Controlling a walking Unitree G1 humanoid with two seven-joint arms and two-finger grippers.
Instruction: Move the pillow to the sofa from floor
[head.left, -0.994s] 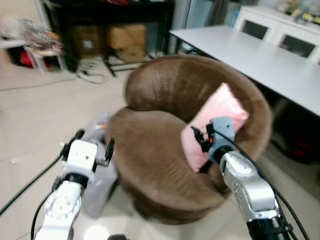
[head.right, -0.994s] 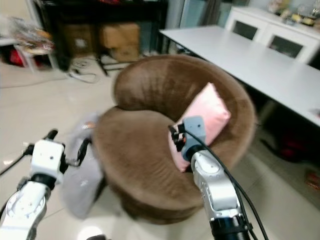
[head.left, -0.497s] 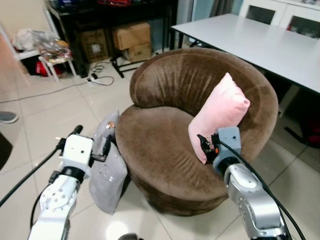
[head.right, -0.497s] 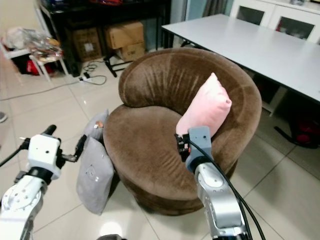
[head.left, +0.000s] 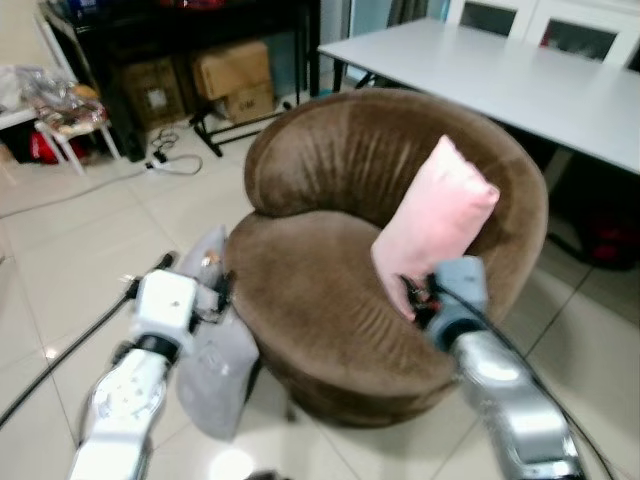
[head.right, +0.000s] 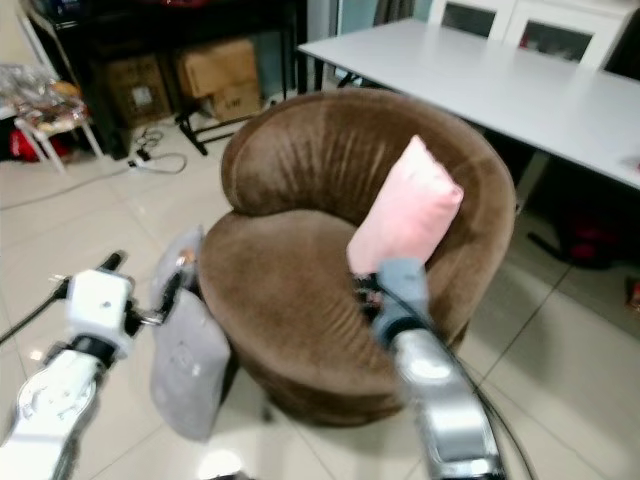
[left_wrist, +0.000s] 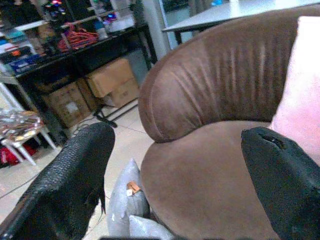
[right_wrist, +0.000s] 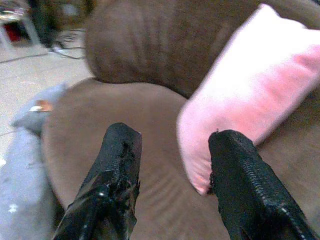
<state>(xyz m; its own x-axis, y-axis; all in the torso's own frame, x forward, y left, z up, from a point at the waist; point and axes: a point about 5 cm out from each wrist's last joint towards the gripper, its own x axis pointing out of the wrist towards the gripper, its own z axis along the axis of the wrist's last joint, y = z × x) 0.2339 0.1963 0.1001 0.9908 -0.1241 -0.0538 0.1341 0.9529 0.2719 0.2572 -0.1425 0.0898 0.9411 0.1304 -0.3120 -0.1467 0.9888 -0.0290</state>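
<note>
A pink pillow (head.left: 436, 222) stands tilted on the round brown sofa (head.left: 330, 300), leaning against its backrest. My right gripper (head.left: 412, 297) hovers just in front of the pillow's lower corner. In the right wrist view the right gripper (right_wrist: 172, 145) is open with nothing between its fingers, and the pink pillow (right_wrist: 250, 85) lies just beyond one fingertip (right_wrist: 227, 145). Two grey pillows (head.left: 215, 350) lean against the sofa's left side on the floor. My left gripper (head.left: 195, 277) is held above them, open wide, as the left wrist view's left gripper (left_wrist: 177, 137) shows.
A long white table (head.left: 500, 75) stands behind and to the right of the sofa. A black shelf with cardboard boxes (head.left: 225, 70) and cables on the floor (head.left: 165, 160) lie at the back left. Pale tiled floor (head.left: 70, 260) spreads out to the left.
The camera has shifted, so the whole scene sits differently. My right gripper has moved level, and is now at the pink pillow's lower corner. The pillow still leans on the backrest.
</note>
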